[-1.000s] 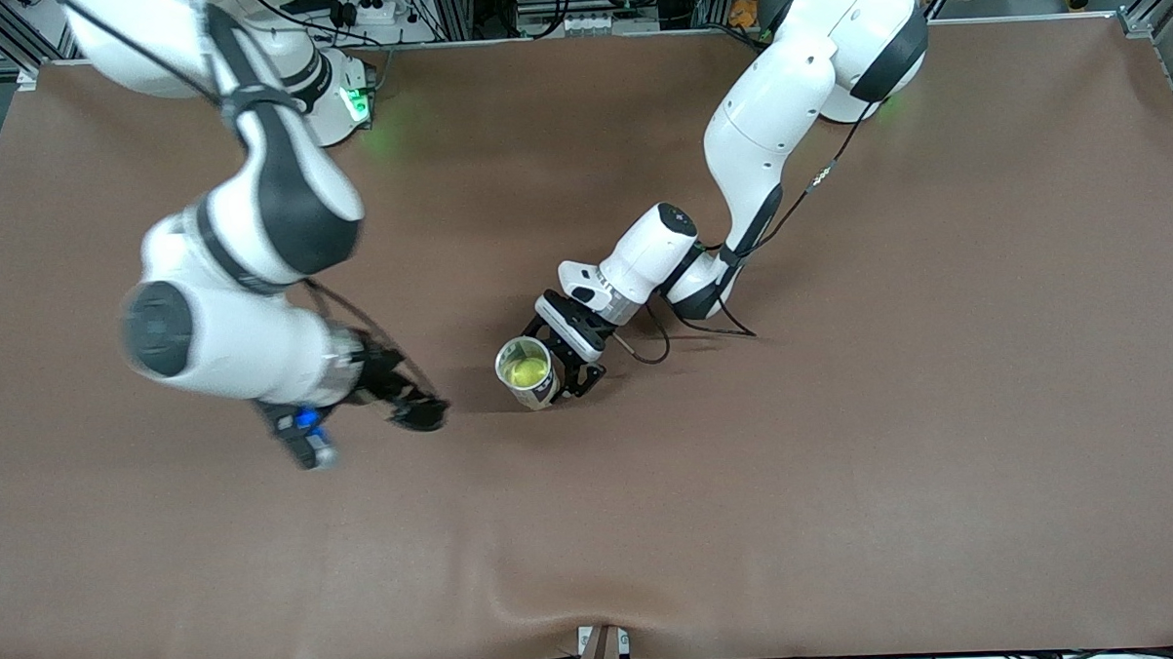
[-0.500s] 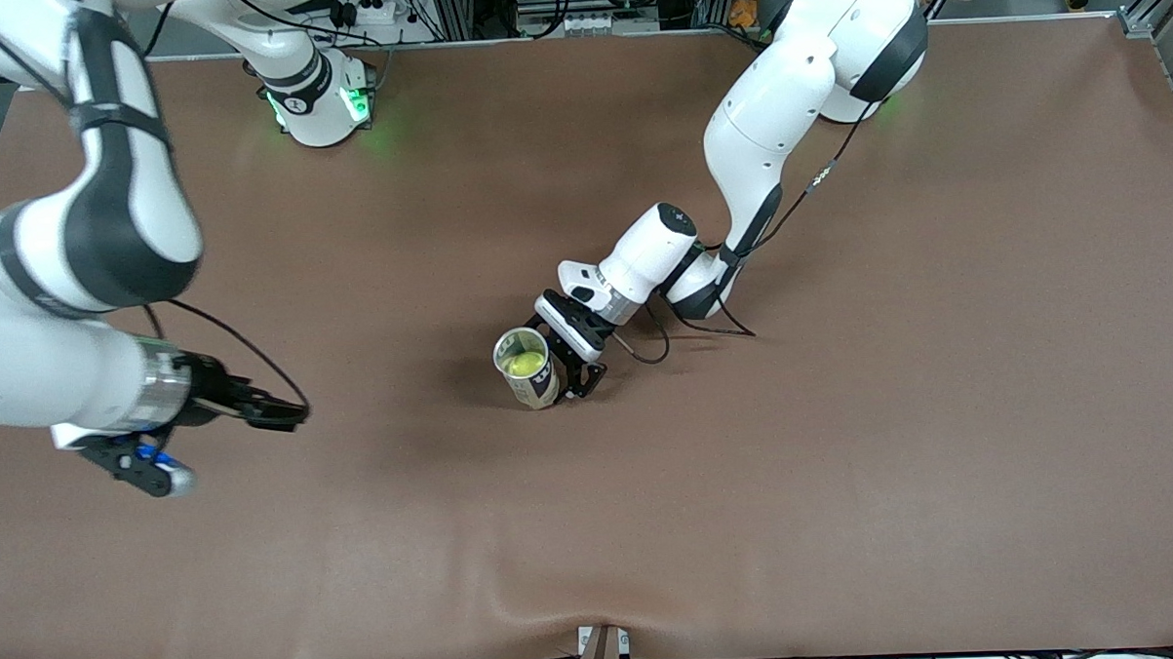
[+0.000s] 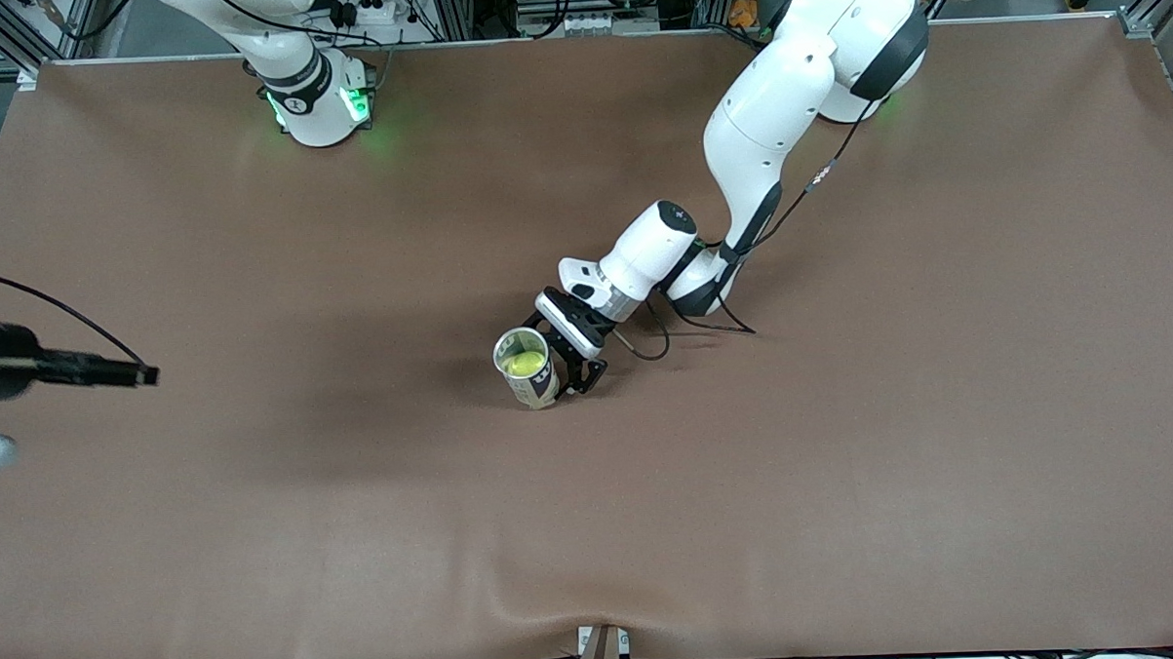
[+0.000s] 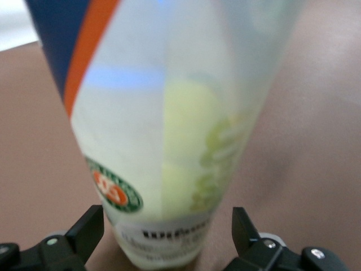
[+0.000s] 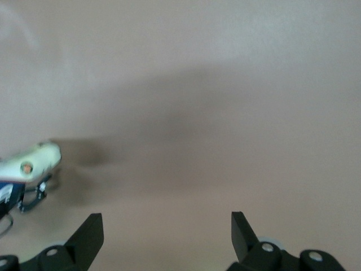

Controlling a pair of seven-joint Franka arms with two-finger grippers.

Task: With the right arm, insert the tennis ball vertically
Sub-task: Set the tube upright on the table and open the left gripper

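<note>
A clear tennis-ball can [image 3: 540, 384] with a white, blue and orange label stands upright, mouth up, at the middle of the table. A yellow-green tennis ball [image 3: 521, 365] lies inside it. My left gripper [image 3: 561, 373] is low at the can's base, open, with one finger on each side. In the left wrist view the can [image 4: 141, 113] fills the picture, the ball [image 4: 189, 147] shows through its wall, and the left gripper [image 4: 163, 226] straddles it. My right gripper [image 3: 147, 375] is open and empty over the right arm's end of the table. The right wrist view shows it [image 5: 167, 226] over bare mat, with the can [image 5: 31, 160] far off.
The brown mat [image 3: 845, 457] covers the whole table. The left arm's black cable [image 3: 689, 334] loops on the mat beside its wrist. The right arm's base [image 3: 317, 105] stands at the table's back edge.
My right arm has swung away from beside the can toward the right arm's end of the table, its gripper empty. The can, ball and left gripper have hardly moved.
</note>
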